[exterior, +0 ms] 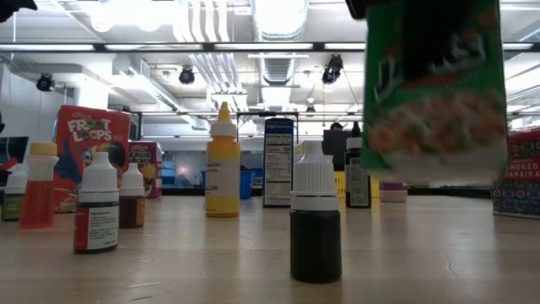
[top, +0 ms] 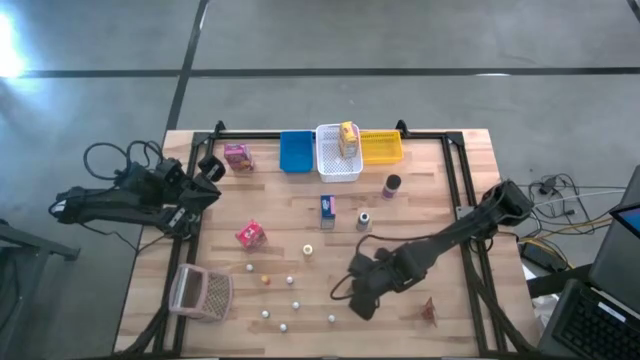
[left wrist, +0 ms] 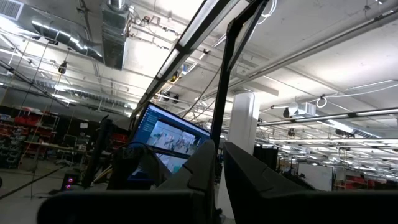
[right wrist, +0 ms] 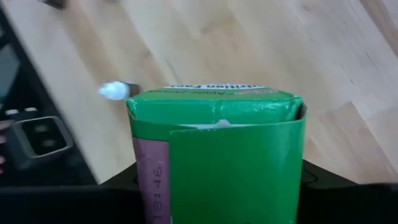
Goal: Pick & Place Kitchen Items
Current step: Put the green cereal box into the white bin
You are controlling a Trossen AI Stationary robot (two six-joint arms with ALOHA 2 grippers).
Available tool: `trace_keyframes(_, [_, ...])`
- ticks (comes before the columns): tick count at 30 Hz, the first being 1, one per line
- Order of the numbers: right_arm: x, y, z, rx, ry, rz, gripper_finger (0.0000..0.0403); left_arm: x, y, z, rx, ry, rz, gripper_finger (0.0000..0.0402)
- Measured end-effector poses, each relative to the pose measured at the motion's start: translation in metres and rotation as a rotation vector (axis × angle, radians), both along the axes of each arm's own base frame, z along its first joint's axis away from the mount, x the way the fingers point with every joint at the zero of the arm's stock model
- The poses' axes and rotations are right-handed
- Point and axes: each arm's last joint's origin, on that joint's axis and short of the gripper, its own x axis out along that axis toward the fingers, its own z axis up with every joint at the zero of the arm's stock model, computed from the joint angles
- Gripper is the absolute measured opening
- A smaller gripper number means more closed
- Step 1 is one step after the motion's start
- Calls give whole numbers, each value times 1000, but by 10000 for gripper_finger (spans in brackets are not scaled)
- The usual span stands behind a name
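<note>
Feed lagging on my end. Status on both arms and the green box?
Right gripper shut on green box, lifted off table. Left gripper shut, empty, parked at table's left edge. Small bottles nearby; none touching.

My two arms are matte black, jointed, trailing looped black cables; the left gripper (left wrist: pixel 217 180) has wedge-shaped dark fingers (left wrist: pixel 255 180).

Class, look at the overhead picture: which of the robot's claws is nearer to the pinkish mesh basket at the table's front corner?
The left claw: it waits at the table's left edge, directly beyond the pinkish mesh basket. The right claw is farther, across the table to the basket's right.
</note>
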Motion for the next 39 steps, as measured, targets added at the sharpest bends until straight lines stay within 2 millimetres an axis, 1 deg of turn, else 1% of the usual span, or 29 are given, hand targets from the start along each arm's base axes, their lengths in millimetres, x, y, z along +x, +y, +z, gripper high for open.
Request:
trace_keyframes(4, [9,-5,16,12,-40,15,166,0,0,0,0,0,0,39])
trace_keyframes(9, [18,-20,41,-17,-41,27,157,0,0,0,0,0,-1,39])
trace_keyframes(14, [30,-43,66,-45,-85,27,167,0,0,0,0,0,0,39])
trace_keyframes(18, [39,-66,80,-64,-117,13,171,0,0,0,0,0,0,39])
trace_keyframes(23, [46,-100,93,-98,-131,-21,159,0,0,0,0,0,0,39])
trace_keyframes(27, [51,-131,100,-115,-142,-80,151,0,0,0,0,0,0,39])
trace_keyframes(33, [54,-183,107,-130,-156,-186,165,0,0,0,0,0,0,39])
trace_keyframes(39, [49,-233,114,-155,-161,-300,169,0,0,0,0,0,0,39])
